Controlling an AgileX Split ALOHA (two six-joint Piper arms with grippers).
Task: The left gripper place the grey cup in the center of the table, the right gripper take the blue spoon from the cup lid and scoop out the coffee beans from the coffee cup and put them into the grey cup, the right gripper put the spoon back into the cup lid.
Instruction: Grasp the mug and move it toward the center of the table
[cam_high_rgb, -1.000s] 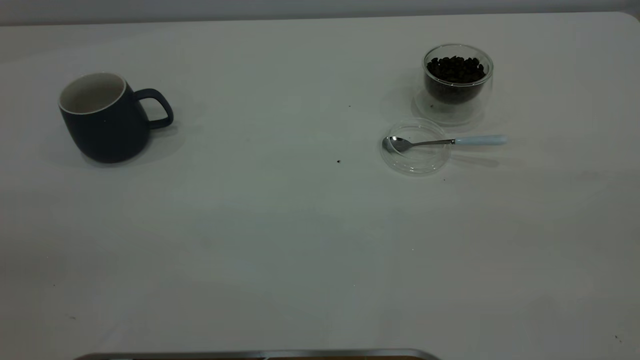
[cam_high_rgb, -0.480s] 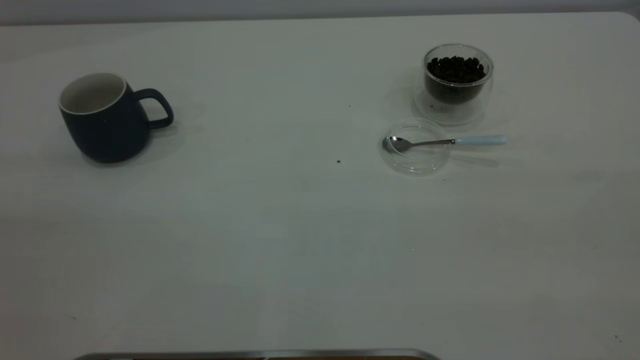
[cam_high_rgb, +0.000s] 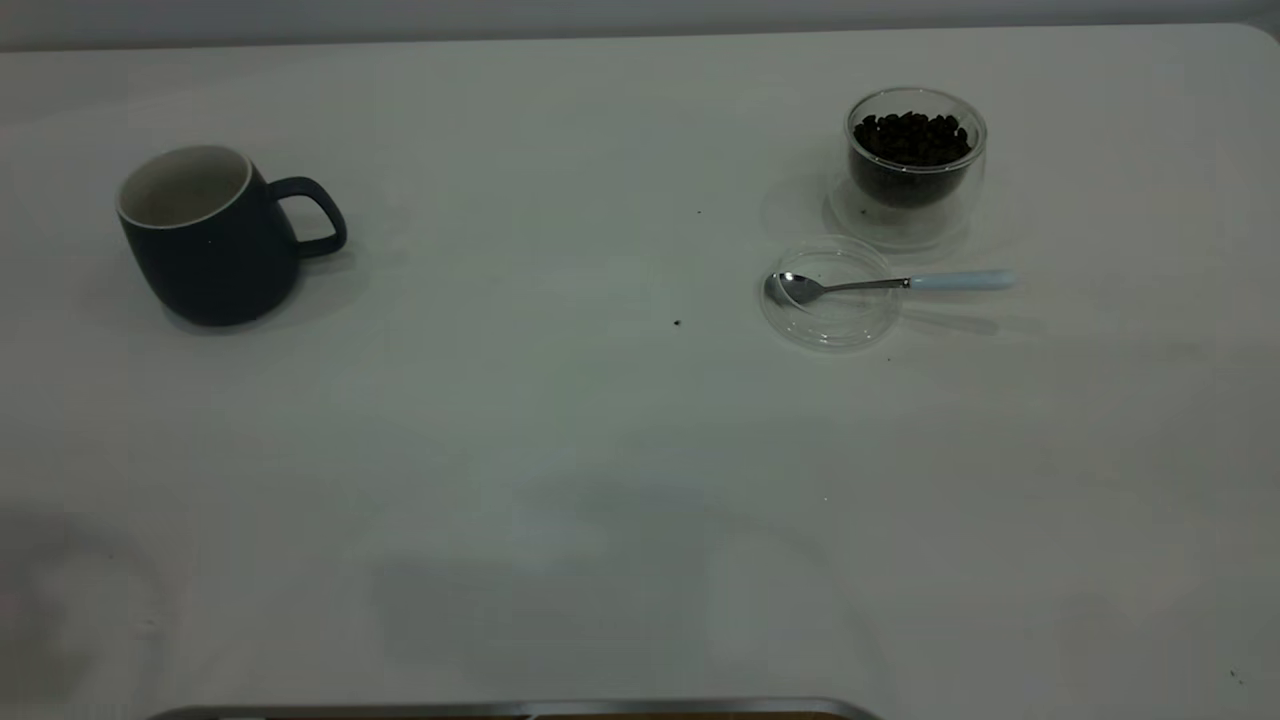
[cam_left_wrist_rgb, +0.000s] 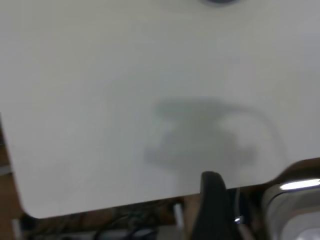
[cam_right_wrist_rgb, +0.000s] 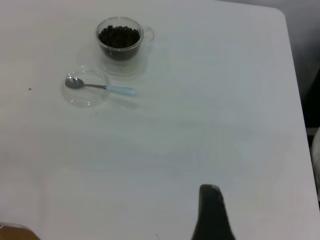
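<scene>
The grey cup (cam_high_rgb: 210, 250) stands upright at the table's far left, handle toward the middle. At the far right, the clear coffee cup (cam_high_rgb: 915, 190) holds a heap of coffee beans (cam_high_rgb: 910, 135). Just in front of it lies the clear cup lid (cam_high_rgb: 830, 322), and the blue spoon (cam_high_rgb: 960, 281) rests with its bowl in the lid and its handle pointing right. The right wrist view shows the coffee cup (cam_right_wrist_rgb: 120, 50), lid (cam_right_wrist_rgb: 85, 100) and spoon (cam_right_wrist_rgb: 120, 90) far from my right gripper (cam_right_wrist_rgb: 211, 212). My left gripper (cam_left_wrist_rgb: 212, 200) hangs over the table's near edge. Neither gripper appears in the exterior view.
The white table (cam_high_rgb: 560, 420) carries a few tiny dark specks (cam_high_rgb: 677, 323). A metal rim (cam_high_rgb: 520, 708) runs along its near edge. The left wrist view shows a rounded table corner (cam_left_wrist_rgb: 30, 210) with brown floor below it.
The cups, lid and spoon have not moved. Soft shadows have spread over the near left and near middle of the table.
</scene>
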